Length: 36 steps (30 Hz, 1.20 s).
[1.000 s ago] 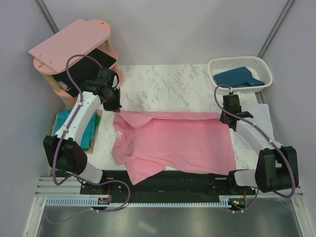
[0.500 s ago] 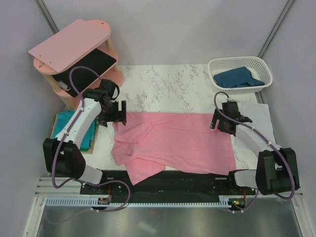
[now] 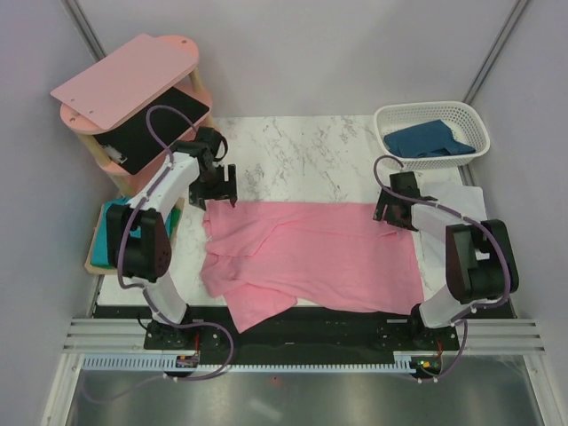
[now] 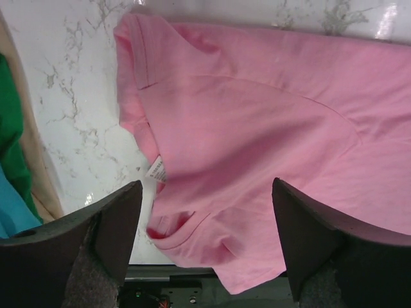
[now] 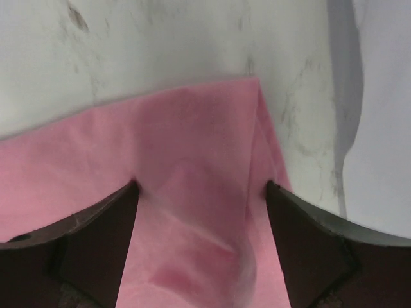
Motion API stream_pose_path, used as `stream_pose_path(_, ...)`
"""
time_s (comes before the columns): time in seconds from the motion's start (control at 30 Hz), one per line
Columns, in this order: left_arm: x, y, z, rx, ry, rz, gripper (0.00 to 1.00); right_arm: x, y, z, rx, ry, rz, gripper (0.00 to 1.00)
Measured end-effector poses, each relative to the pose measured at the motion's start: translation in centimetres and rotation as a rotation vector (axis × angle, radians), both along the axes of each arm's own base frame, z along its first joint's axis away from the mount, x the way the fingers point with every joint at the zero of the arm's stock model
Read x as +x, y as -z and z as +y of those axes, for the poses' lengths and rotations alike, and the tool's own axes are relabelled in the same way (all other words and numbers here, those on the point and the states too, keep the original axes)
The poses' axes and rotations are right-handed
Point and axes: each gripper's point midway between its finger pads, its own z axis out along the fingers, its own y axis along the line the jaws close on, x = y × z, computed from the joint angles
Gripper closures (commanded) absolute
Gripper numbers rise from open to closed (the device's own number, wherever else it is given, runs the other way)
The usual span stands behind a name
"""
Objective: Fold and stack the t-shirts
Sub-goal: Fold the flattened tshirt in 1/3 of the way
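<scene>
The light pink t-shirt (image 3: 311, 253) lies folded over on the marble table, its far edge straight and one sleeve reaching over the near edge. My left gripper (image 3: 217, 189) hovers open above the shirt's far left corner; the left wrist view shows pink cloth (image 4: 257, 122) and a white label (image 4: 156, 171) below the spread jaws of that gripper (image 4: 205, 192). At the far right corner my right gripper (image 3: 393, 213) stands open, the pink corner (image 5: 192, 147) lying loose under this gripper (image 5: 201, 189). The dark blue shirt (image 3: 430, 140) sits in the basket. The teal shirt (image 3: 114, 240) lies at the left.
A pink wooden shelf (image 3: 133, 84) holding a black flat item (image 3: 164, 124) stands at the back left. A white basket (image 3: 470, 120) sits at the back right. A white sheet (image 3: 466, 217) lies right of the shirt. A wooden tray (image 3: 91, 257) holds the teal shirt.
Both grippers went from shut to open and let go of the pink shirt's edge. The raised fold dropped flat, leaving a straight far edge. Both grippers now sit above its far corners, the right one close, the left one higher.
</scene>
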Motion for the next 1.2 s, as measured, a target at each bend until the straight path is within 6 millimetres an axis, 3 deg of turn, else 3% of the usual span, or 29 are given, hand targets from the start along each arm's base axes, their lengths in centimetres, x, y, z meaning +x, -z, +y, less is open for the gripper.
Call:
stream_pose_path(0.07, 0.4, 1.8, 0.1, 0.017, -0.006, 0.042, 0.5, 1.5, 0.1, 0.0, 0.003, 0.013, -0.018, 0.28)
stream_pose_path(0.1, 0.4, 2.5, 0.1, 0.023, -0.013, 0.058, 0.69, 2.2, 0.2, 0.0, 0.003, 0.016, -0.026, 0.43)
stream_pose_path(0.13, 0.6, 3.2, 0.1, 0.03, -0.017, 0.073, 0.98, 2.9, 0.3, 0.0, 0.003, 0.02, -0.033, 0.53)
stream_pose_path(0.2, 0.9, 4.4, 0.1, 0.036, -0.025, 0.094, 0.98, 4.0, 0.2, 0.2, 0.004, 0.02, -0.05, 0.77)
stream_pose_path(0.23, 1.0, 4.9, 0.1, 0.04, -0.025, 0.102, 0.98, 4.5, 0.2, 0.2, 0.004, 0.022, -0.056, 0.82)
stream_pose_path(0.3, 1.2, 5.7, 0.1, 0.043, -0.026, 0.115, 0.98, 5.2, 0.2, 0.3, 0.006, 0.025, -0.066, 0.88)
stream_pose_path(0.43, 2.0, 7.3, -0.1, 0.047, -0.026, 0.143, 0.98, 6.1, 0.2, 0.2, 0.007, 0.031, -0.071, 0.89)
stream_pose_path(0.57, 2.5, 9.1, -0.2, 0.056, -0.03, 0.178, 0.98, 6.9, 0.1, 0.2, 0.001, 0.031, -0.064, 0.84)
stream_pose_path(0.67, 3.0, 10.0, -0.3, 0.065, -0.034, 0.193, 0.98, 7.4, 0.1, 0.1, -0.008, 0.034, -0.056, 0.63)
stream_pose_path(0.77, 3.9, 10.0, -0.2, 0.085, -0.038, 0.186, 0.98, 8.0, 0.0, -0.2, -0.027, 0.033, -0.052, 0.35)
stream_pose_path(0.87, 5.5, 9.9, 0.0, 0.117, -0.042, 0.157, 0.98, 8.5, -0.1, -0.5, -0.047, 0.032, -0.047, 0.19)
stream_pose_path(0.97, 6.7, 9.9, 0.1, 0.152, -0.045, 0.137, 0.98, 9.2, -0.2, -0.7, -0.057, 0.03, -0.047, 0.1)
stream_pose_path(1.2, 11.0, 9.6, 0.5, 0.225, -0.063, 0.057, 0.98, 10.5, -0.3, -1.0, -0.085, 0.026, -0.044, 0.05)
